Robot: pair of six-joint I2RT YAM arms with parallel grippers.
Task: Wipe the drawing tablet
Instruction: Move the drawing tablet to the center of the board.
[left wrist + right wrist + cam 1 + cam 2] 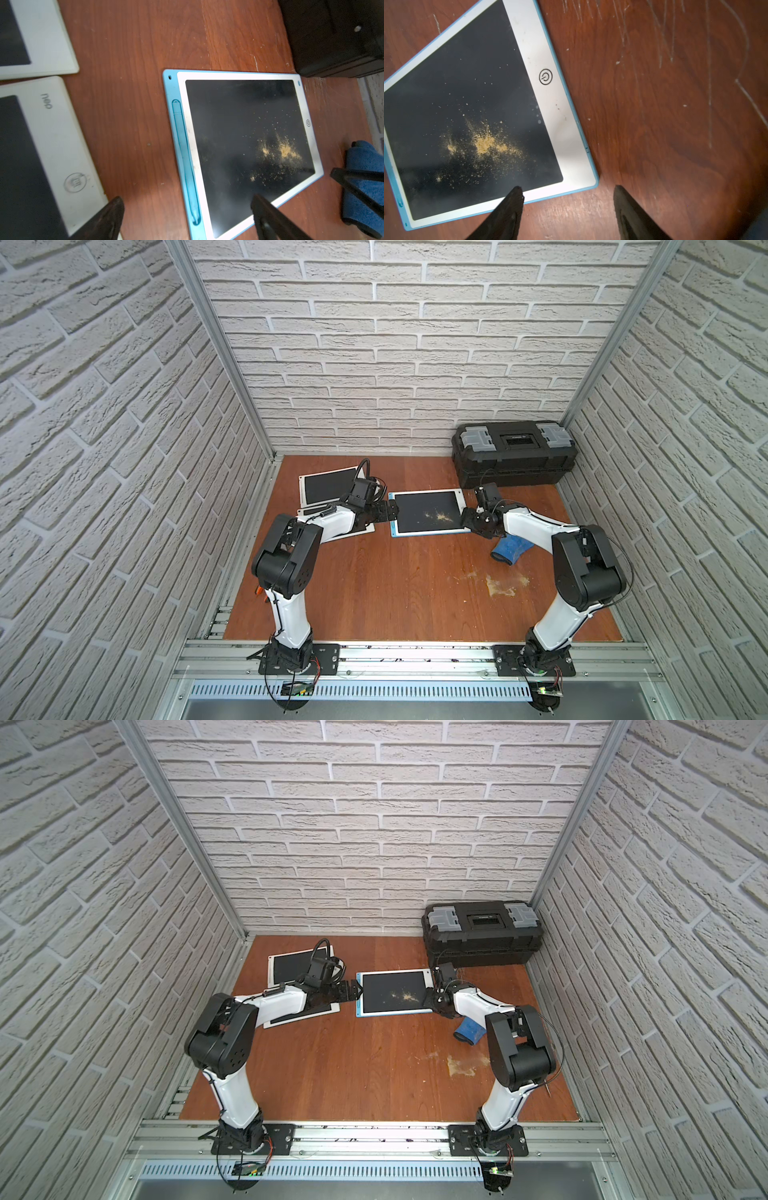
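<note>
Tablet [428,512], blue-rimmed with a white bezel and dark screen, lies flat on the table [374,597] toward its far side, in front of the toolbox [514,452] with one corner right up against it. Yellowish powder [483,143] is scattered over the screen, thickest near the end with the power button [545,76]. A blue stylus [184,158] sits in its slot along the opposite short edge. Left gripper [394,510] is at the tablet's stylus edge, jaws spread wide with nothing between them; in the left wrist view one fingertip is over the screen, the other toward the nearer of the two white tablets [328,486]. Whether either fingertip touches anything cannot be told. Right gripper [568,188] is at the button end, jaws released and empty; in its wrist view one fingertip overlaps the tablet's corner and the other is over bare wood. Blue cloth [512,551] lies crumpled on the table just beside the right arm, partly hidden under the forearm in both top views, gripped by neither arm. The two white tablets lie to the left, the nearer one partly under the left arm. A pale powdery stain [500,587] marks the table nearer the front than the cloth. Fine white scratches cross the wood beside the tablet.
</note>
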